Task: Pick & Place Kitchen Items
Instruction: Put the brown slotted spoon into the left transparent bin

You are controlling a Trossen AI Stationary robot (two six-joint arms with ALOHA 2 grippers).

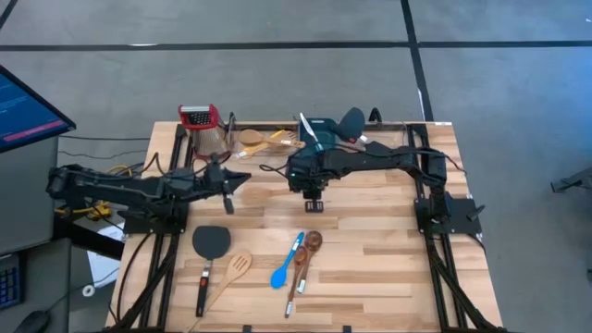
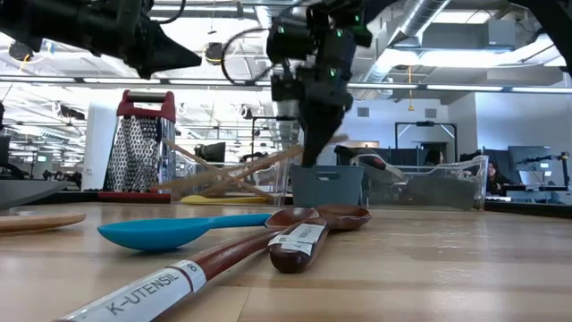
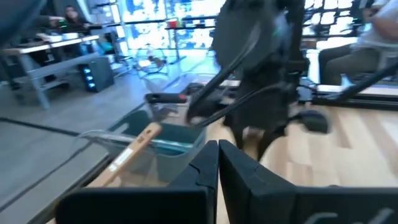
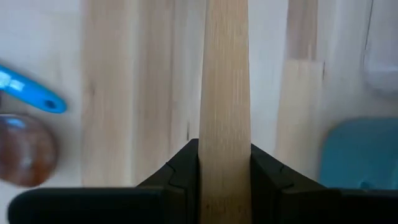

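Note:
My right gripper (image 1: 314, 196) hangs over the middle of the table, pointing steeply down, shut on a pale wooden utensil (image 2: 241, 168). My left gripper (image 1: 228, 182) is raised at the left, level, shut and holding nothing (image 3: 217, 158). On the near part of the table lie a black spatula (image 1: 211, 242), a pale slotted spatula (image 1: 236, 268), a blue spoon (image 1: 285, 266) and dark-brown wooden spoons (image 1: 305, 252), all flat on the wood. In the low view the blue spoon (image 2: 179, 231) and the brown spoons (image 2: 308, 234) lie in front. My right gripper pinches the utensil's flat wooden handle (image 4: 225, 134) between its two fingers (image 4: 186, 165), which come from above and lie across it. The utensil slants down toward the table's left (image 2: 179, 185). It seems clear of the table.
At the far edge stand a red-topped grater (image 1: 199, 118), a clear bin (image 1: 252, 139) with wooden utensils and a teal tub (image 1: 319, 129) holding several utensils. A second clear bin (image 2: 429, 183) is beside the tub. Bare wood lies at the right (image 1: 388, 250).

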